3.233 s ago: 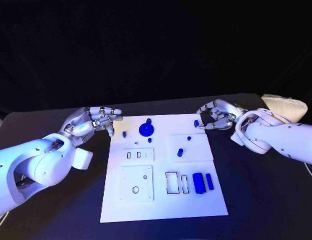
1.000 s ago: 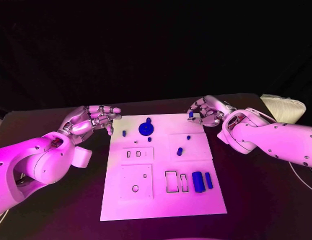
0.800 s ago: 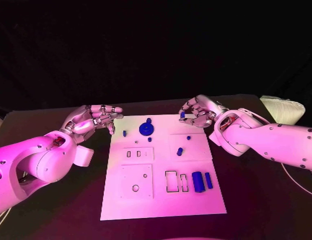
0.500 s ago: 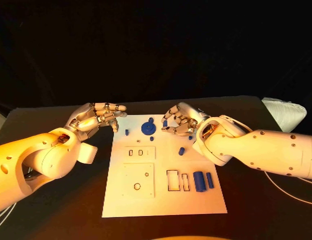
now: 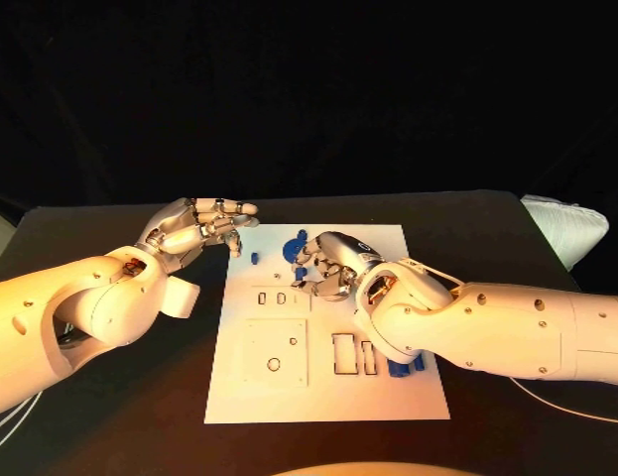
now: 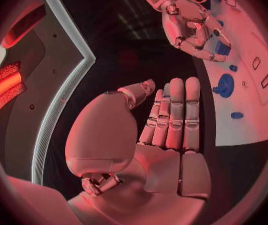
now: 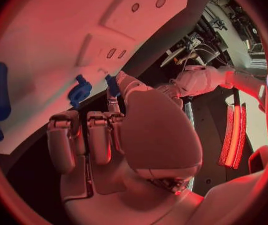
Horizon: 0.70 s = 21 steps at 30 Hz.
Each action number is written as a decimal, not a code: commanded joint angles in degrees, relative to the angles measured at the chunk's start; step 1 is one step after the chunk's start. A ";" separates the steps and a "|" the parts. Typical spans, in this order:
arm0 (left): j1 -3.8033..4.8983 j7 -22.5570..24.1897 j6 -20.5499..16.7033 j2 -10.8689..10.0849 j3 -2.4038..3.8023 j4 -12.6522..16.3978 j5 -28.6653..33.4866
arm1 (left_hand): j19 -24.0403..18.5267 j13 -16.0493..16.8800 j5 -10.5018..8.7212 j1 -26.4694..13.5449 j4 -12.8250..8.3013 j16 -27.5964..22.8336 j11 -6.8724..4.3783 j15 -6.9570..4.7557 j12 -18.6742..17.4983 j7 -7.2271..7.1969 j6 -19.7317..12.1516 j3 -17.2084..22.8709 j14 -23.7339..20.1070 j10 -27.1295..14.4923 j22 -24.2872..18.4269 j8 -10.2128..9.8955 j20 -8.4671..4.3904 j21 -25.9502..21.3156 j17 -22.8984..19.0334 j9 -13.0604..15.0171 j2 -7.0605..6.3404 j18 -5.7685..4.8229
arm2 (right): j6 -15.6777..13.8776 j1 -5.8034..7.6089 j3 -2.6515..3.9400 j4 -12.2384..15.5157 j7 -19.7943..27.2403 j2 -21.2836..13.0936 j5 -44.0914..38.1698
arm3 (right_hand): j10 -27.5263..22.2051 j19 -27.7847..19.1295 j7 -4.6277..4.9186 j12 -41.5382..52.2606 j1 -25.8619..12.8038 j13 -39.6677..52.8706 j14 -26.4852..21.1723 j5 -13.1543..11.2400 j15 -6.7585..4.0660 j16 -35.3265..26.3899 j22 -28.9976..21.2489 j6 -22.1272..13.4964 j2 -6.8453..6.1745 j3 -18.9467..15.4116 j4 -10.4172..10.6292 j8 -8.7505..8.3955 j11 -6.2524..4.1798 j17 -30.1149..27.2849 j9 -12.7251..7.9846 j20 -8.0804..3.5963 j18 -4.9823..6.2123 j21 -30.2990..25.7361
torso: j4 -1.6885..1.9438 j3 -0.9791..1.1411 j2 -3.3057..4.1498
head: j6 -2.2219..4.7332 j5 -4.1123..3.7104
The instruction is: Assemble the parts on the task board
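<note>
The white task board [image 5: 323, 397] lies in the middle of the black table. My right hand [image 5: 330, 264] hovers over its far half, right beside the blue gear [image 5: 298, 244], and pinches a small blue part [image 7: 112, 85] at its fingertips. The same gear [image 7: 79, 92] lies just beyond those fingertips in the right wrist view. My left hand [image 5: 194, 230] hangs off the board's far left corner, its palm [image 6: 165, 155] flat, fingers straight and empty. A small blue peg [image 5: 254, 258] stands near the board's left edge. Two longer blue parts [image 5: 396, 369] peek out from under my right forearm.
The board carries two small slots [image 5: 273, 297], a square plate with a hole [image 5: 273, 359] and tall rectangular pockets [image 5: 344, 355]. A pale bundle [image 5: 573, 228] sits at the table's right edge. My right forearm covers the board's right side.
My right hand has carried the small blue part leftward from the board's far right corner to beside the gear. The left hand has barely moved.
</note>
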 commanded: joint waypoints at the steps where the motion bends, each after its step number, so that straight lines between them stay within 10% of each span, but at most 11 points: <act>1: 0.04 0.07 1.04 0.24 0.03 0.07 -0.13 | -0.36 0.09 -0.07 -0.14 -0.06 0.35 -0.03 0.08 -0.22 -0.15 -0.34 0.31 -0.41 -0.42 0.06 -0.19 0.12 0.29 0.07 0.07 0.04 0.26 | -1.21 -0.83 -0.06 -0.30 -2.71 0.93 -5.55 | 3.89 5.89 -0.20 -0.23 -0.08 12.93 5.98 1.00 -0.43 0.36 15.09 0.20 0.18 0.64 -0.32 0.45 -0.41 15.09 1.12 -0.46 -0.82 0.27 | 0.02 0.08 0.07 | -0.16 -0.01; 21: 0.03 0.02 1.33 0.55 0.03 -0.09 -0.13 | -0.36 0.09 -0.07 -0.14 -0.06 0.35 -0.03 0.08 -0.22 -0.15 -0.34 0.31 -0.41 -0.42 0.06 -0.19 0.12 0.29 0.07 0.07 0.04 0.26 | -0.85 -3.77 -0.19 -3.13 -3.36 4.68 -11.30 | 3.89 5.89 -0.17 -0.26 -0.53 12.91 5.98 1.36 -0.45 0.36 15.09 0.05 -0.41 0.83 -0.53 0.64 -0.40 15.09 1.13 -0.50 -0.82 0.27 | -0.01 0.14 0.11 | -1.42 0.93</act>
